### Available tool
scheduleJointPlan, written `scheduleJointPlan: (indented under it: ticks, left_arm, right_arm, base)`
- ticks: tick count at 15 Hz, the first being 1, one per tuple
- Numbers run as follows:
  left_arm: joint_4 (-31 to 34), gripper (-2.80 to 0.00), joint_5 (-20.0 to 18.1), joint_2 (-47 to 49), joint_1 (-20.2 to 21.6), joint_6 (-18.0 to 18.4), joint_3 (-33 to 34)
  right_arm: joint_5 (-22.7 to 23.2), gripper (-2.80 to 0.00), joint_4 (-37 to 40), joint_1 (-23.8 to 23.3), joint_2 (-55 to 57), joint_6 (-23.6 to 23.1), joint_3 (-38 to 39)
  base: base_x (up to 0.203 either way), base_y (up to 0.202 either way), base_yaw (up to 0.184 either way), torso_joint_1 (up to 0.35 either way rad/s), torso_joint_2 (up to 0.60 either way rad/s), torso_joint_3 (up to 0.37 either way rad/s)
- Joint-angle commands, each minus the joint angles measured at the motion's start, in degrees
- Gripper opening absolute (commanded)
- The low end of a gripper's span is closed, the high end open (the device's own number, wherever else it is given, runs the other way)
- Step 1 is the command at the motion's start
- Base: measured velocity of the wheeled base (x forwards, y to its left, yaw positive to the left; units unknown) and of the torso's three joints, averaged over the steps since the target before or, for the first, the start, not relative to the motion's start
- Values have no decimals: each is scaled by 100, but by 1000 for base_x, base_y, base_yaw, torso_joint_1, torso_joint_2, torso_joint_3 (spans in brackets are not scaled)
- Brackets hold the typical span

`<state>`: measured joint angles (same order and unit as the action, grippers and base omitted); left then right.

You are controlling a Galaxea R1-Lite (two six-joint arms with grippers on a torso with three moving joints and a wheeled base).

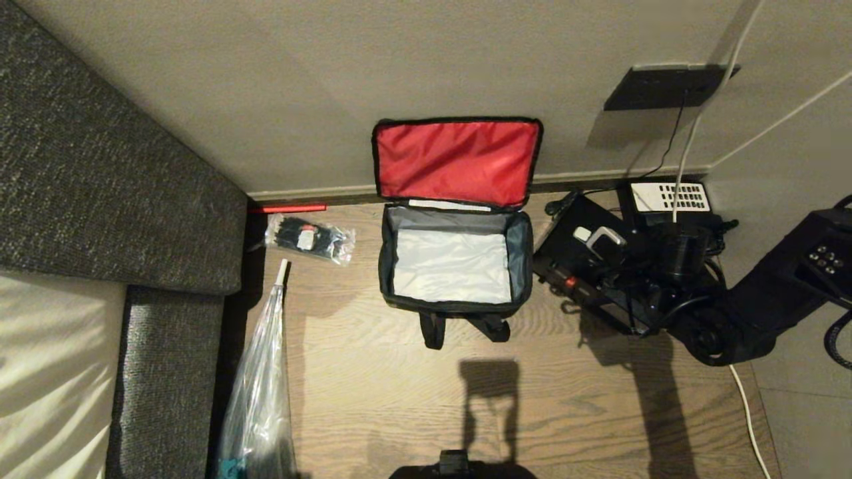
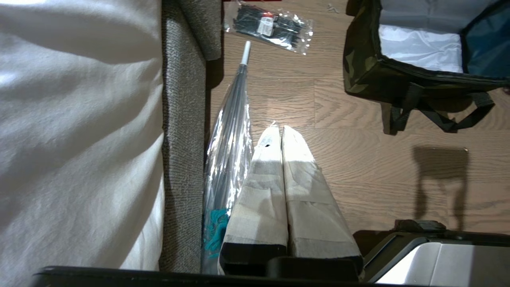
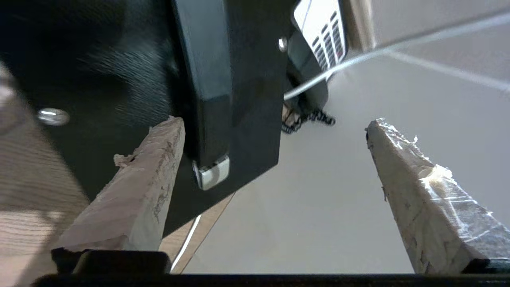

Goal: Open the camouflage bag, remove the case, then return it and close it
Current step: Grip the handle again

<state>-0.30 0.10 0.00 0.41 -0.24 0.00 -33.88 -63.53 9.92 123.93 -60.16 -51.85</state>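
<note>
Keeping the camouflage bag [image 1: 455,306] open on the wooden floor [image 1: 399,399], well apart from the working fingers. Leaning its red-lined lid [image 1: 456,161] back against the wall [image 1: 266,80], apparently to keep the mouth clear for the return. Showing only a pale lining inside, nothing more.

Parking the case [image 1: 566,223] flat on the floor outside the bag, directly beneath the right gripper [image 1: 599,241]. Probably marking the removal as done and leaving the flat black slab easy to pick up again.

Holding the right fingers [image 3: 135,199] spread wide apart, gripping nothing. Hanging one over the case's black face just beside a silver latch [image 3: 211,172], and the other out past the case's edge in front of bare grey wall. Reaching the right arm in low from the side, bending it at the elbow and tipping the wrist down toward the case.

Crowding the space beyond those fingers with a black telephone [image 1: 669,197] and a white cable [image 1: 689,133]. Judging that a likely snag at any re-grasp.

Keeping the left gripper [image 2: 281,159] idle, fingers pressed together and empty. Pointing it at the floor, with a clear plastic umbrella [image 2: 231,139] just beside the fingers and a packet of black ties [image 2: 271,27] beyond the tips.

Calling next, by the look of it, for closing on the case and carrying it back.
</note>
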Motion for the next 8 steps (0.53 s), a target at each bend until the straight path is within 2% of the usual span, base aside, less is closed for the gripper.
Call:
scheduleJointPlan:
  ticks: [1,4,6,8]
  left_arm:
    - [-5,-280,-1,0,2,-2,9]
    - [-5,-280,-1,0,2,-2,9]
    - [-5,-280,-1,0,2,-2,9]
    - [-5,-280,-1,0,2,-2,9]
  right_arm:
    - [-23,0,-26,144,9,-160,12]
    - [-30,0,-528,162,414,-345,-166]
    - [-32,0,-1086,149,592,-871,-251]
    - [-28,0,-1409,122,755,-1087,-348]
  base:
    - [0,0,0,0,0,0]
    - [0,0,0,0,0,0]
    - [0,0,0,0,0,0]
    - [0,0,0,0,0,0]
